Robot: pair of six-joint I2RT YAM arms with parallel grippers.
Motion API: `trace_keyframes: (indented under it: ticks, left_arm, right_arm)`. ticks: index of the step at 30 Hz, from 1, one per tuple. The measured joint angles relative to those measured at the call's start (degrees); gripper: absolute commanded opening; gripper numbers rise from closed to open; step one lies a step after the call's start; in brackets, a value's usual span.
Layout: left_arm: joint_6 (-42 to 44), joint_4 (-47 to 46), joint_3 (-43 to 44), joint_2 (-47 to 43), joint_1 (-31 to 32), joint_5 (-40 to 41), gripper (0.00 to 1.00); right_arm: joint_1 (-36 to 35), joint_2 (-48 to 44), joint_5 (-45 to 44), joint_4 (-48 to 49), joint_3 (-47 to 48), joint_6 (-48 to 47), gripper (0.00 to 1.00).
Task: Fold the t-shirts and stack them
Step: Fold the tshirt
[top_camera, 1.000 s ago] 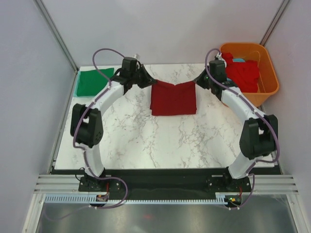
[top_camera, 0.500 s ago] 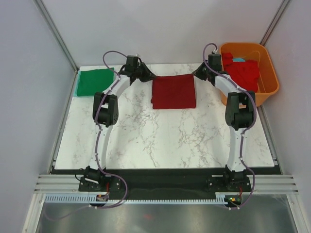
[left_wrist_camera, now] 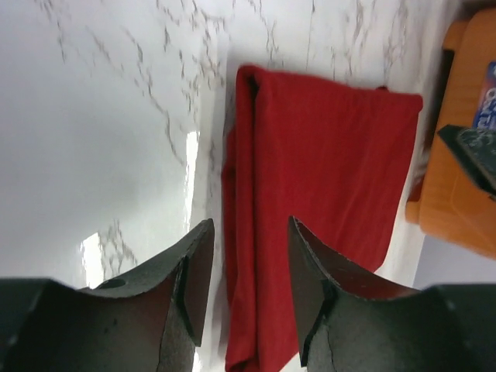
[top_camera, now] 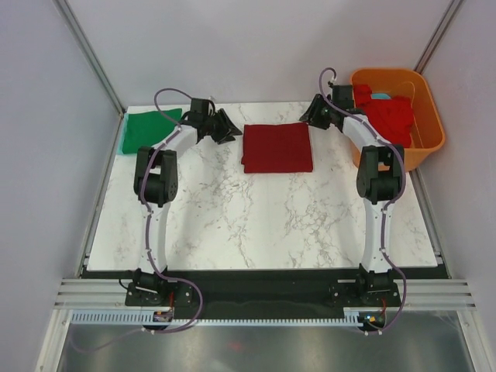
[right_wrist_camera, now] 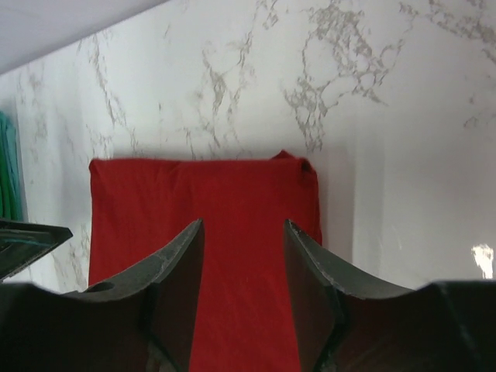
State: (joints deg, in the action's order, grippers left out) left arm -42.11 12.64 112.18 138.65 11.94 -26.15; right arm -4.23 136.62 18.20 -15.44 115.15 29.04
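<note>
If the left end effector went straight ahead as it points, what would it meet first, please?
Most likely the folded dark red cloth t-shirt, lying just beyond the left end effector, though depth is unclear.

Maroon shirt [top_camera: 277, 147]: a second ago its far edge hung lifted between the two hands. Now it lies flat on the desk [top_camera: 232, 225] as a folded rectangle, and neither hand touches it.
Left hand [top_camera: 231, 129]: it had pinched the shirt's far left corner. Now its jaws stand apart and empty, and it has drawn off to the left, just beside the cloth.
Right hand [top_camera: 308, 116]: it has let go of the far right corner. Its jaws are apart, and it has pulled back to the right.
Arms: both elbows have shifted inward and farther up the desk.
</note>
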Motion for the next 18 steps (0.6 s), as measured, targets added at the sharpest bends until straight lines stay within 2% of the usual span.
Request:
trace_keyframes:
  ticks: [7, 15, 18]
  left_arm:
    - [5.18, 0.04, -14.88, -10.34, 2.23, 0.04, 0.50]
    - [7.69, 0.02, -20.52, -10.95, 4.68, -1.62, 0.49]
    - [8.13, -0.02, -21.75, -10.95, 5.20, -2.51, 0.44]
  right_arm:
    - [-0.04, -7.37, 2.78, -4.44, -8.35, -6.12, 0.54]
    - [-0.04, -10.10, 3.87, -7.63, -19.58, -11.28, 0.55]
    - [-0.04, -10.95, 4.48, -8.04, -22.16, -12.57, 0.54]
